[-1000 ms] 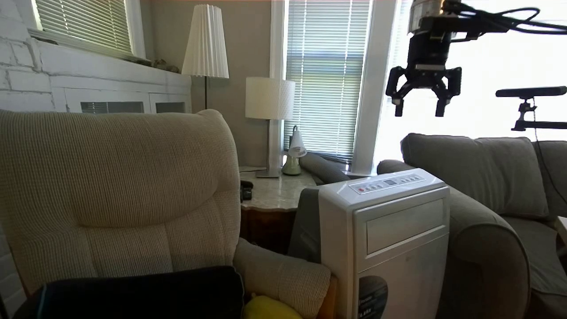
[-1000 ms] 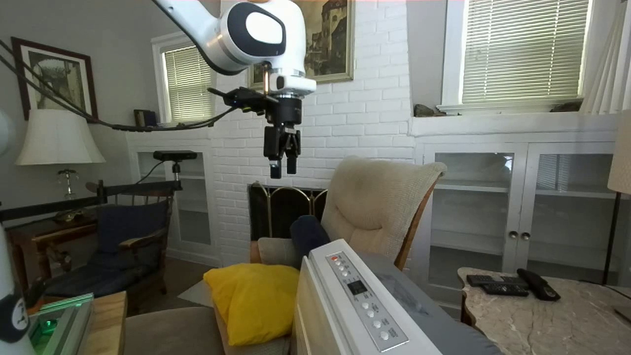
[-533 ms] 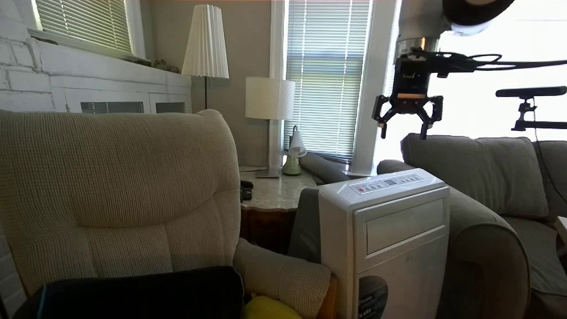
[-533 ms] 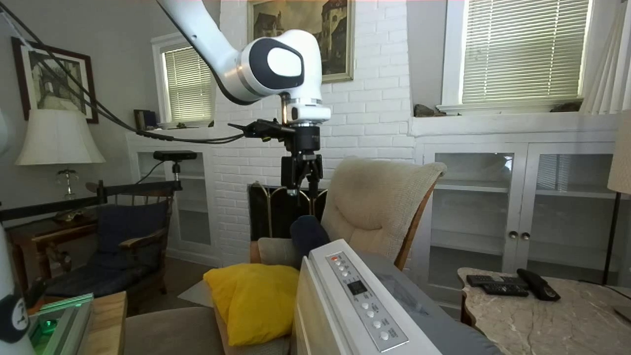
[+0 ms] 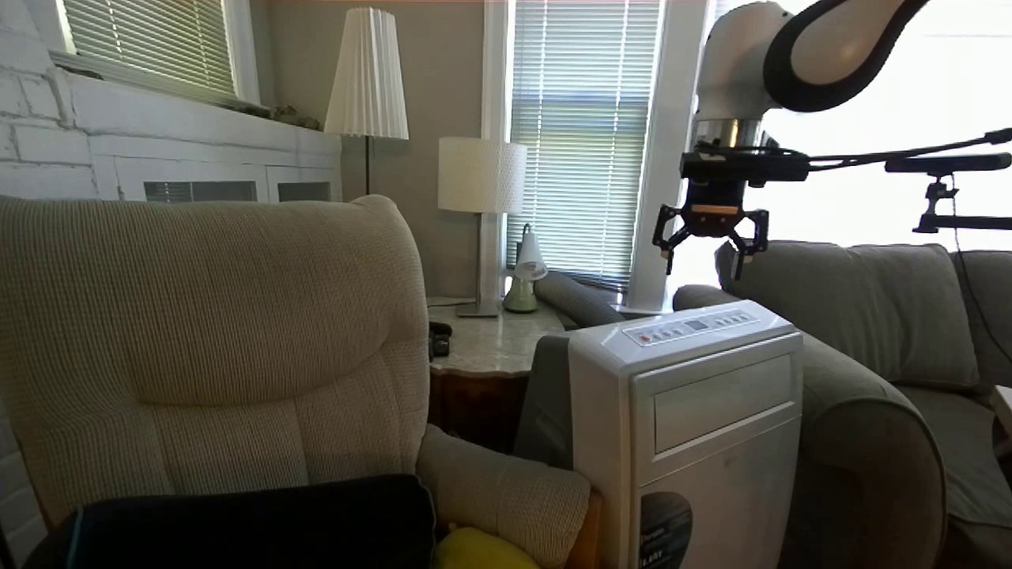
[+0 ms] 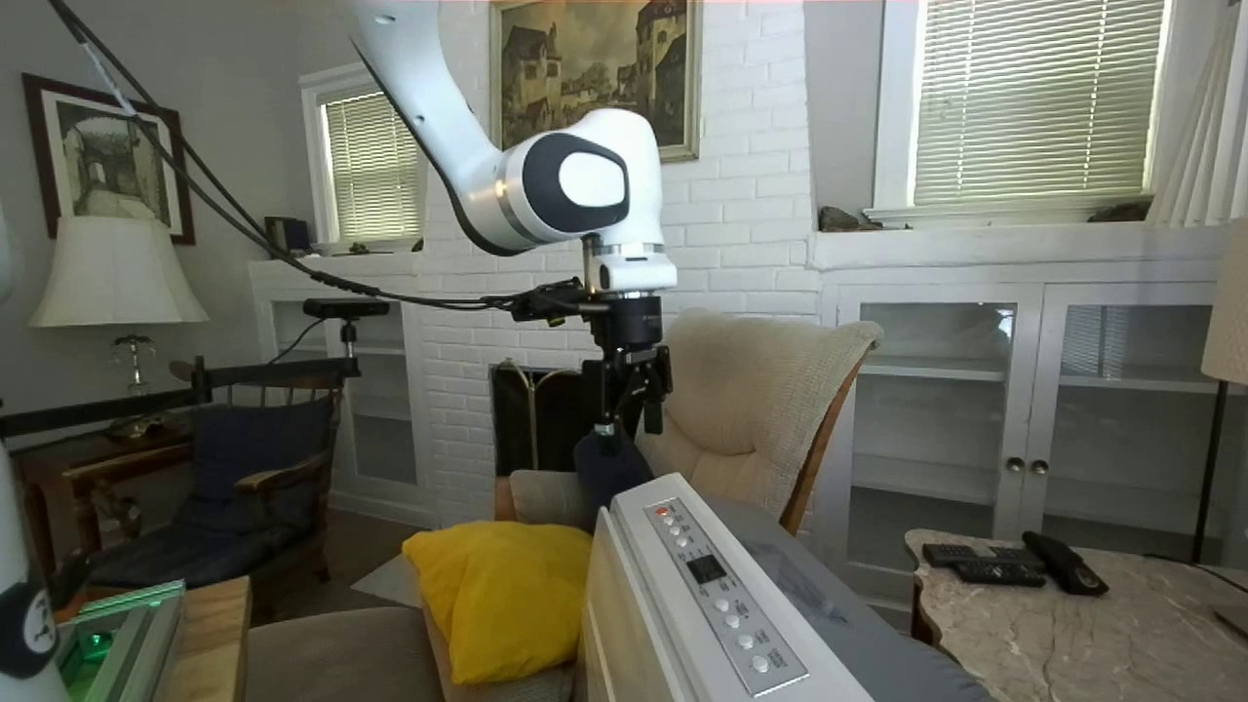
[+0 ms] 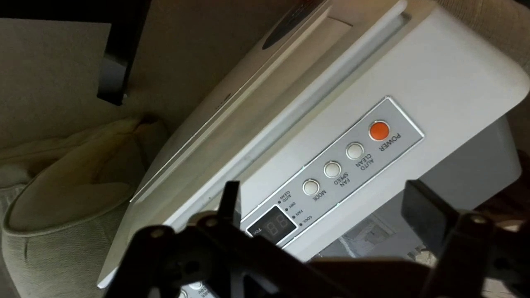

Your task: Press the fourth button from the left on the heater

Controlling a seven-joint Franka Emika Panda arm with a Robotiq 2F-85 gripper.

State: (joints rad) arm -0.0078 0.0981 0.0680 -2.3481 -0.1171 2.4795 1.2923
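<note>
Heater, in an exterior view: stands upright just beside the armchair, with long axis vertical and front turned toward the near right.
Sofa: sits just right of the heater.
Gripper: hangs above the heater's top and apart from it, points down, with tips spread.
Control panel, in an exterior view: runs lengthwise along the heater's top, from the orange button at the far end toward the lower right.
Yellow cushion: lies just left of the heater.
Heater top, in the wrist view: slants lengthwise from lower left to upper right, with front facing upper left.
MODE button: sits fourth along the heater's panel, counted from orange POWER at the upper-right end.
Fingers: stand wide apart, one seen against the heater's front part, one against the back edge.
</note>
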